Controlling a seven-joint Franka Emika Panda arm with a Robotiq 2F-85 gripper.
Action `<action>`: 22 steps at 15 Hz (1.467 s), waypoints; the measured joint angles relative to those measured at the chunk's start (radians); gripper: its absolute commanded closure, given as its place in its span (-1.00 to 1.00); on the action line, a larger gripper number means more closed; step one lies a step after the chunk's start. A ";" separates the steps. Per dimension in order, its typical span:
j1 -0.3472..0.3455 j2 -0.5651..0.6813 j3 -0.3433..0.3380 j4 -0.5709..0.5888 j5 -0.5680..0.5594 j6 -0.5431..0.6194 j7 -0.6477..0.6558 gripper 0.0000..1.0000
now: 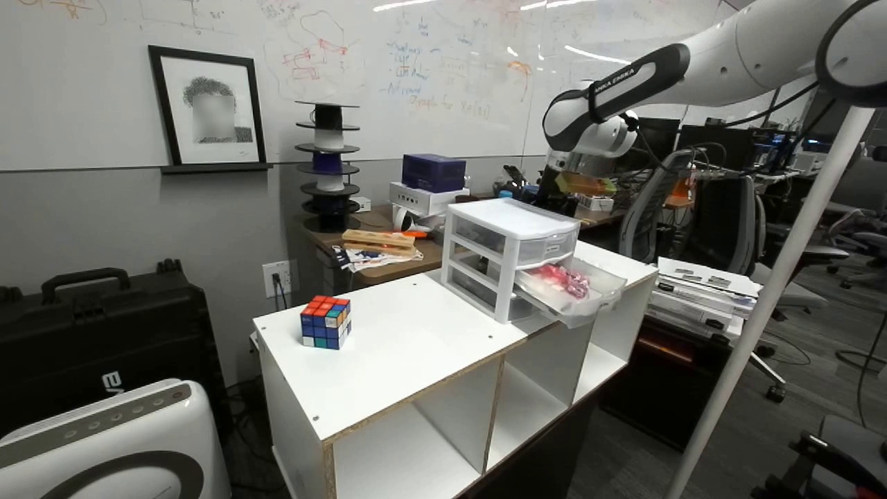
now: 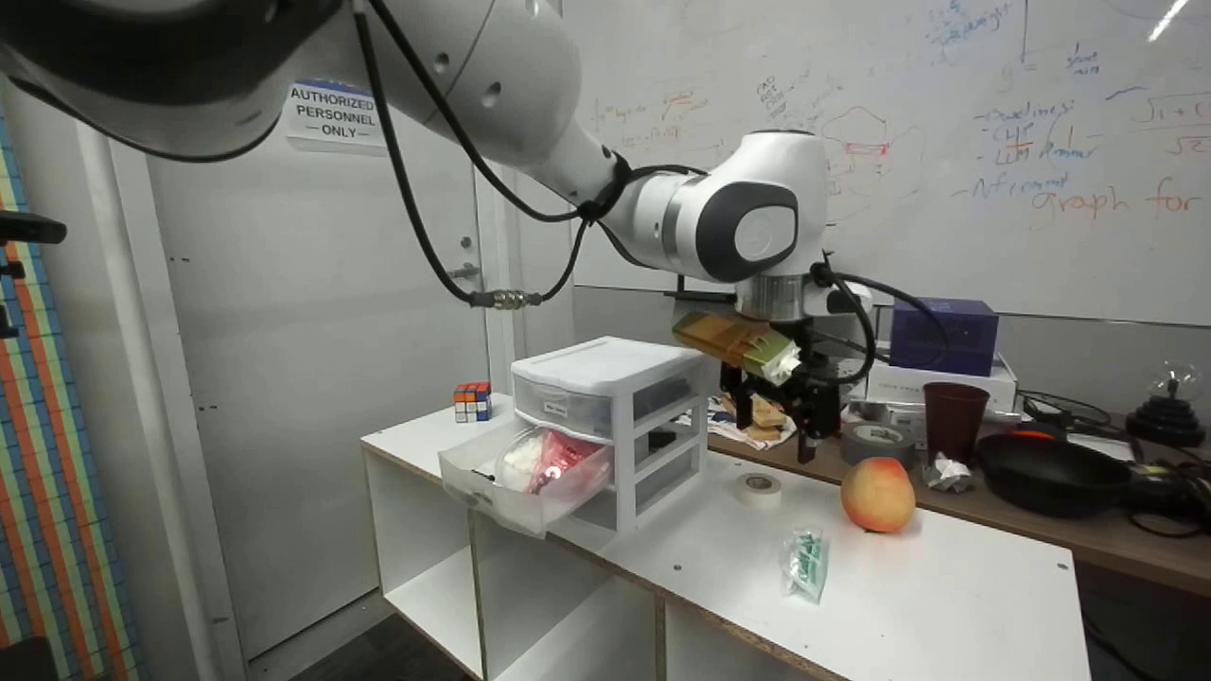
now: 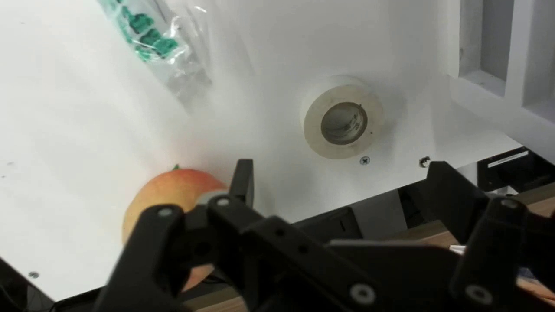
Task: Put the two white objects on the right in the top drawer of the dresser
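The white dresser (image 1: 544, 215) stands on the shelf unit and also shows in an exterior view (image 2: 615, 364). Its top drawer (image 2: 563, 405) is shut. Its middle drawer (image 2: 530, 511) is pulled out and holds a pink and white bag (image 2: 553, 461). A white tape roll (image 2: 760, 489) lies flat beside the dresser, also in the wrist view (image 3: 342, 123). A clear packet with green pieces (image 2: 805, 565) lies nearer the front edge, also in the wrist view (image 3: 151, 39). No other white object shows clearly there. My gripper (image 2: 774, 435) is open and empty above the tape; its fingers (image 3: 342, 173) are wide apart.
A red-yellow fruit (image 2: 878, 495) sits near the tape and the packet. A Rubik's cube (image 1: 326, 322) stands on the far side of the dresser. All rest on the white cubby shelf unit (image 1: 388, 367). A wooden desk behind holds a pan (image 2: 1052, 473) and a cup (image 2: 954, 421).
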 measured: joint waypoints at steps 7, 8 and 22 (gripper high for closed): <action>0.001 0.188 0.012 0.179 -0.003 -0.004 0.013 -1.00; 0.000 0.202 0.012 0.198 -0.003 -0.008 0.013 -0.50; -0.008 0.229 -0.005 0.297 -0.042 -0.214 -0.004 0.31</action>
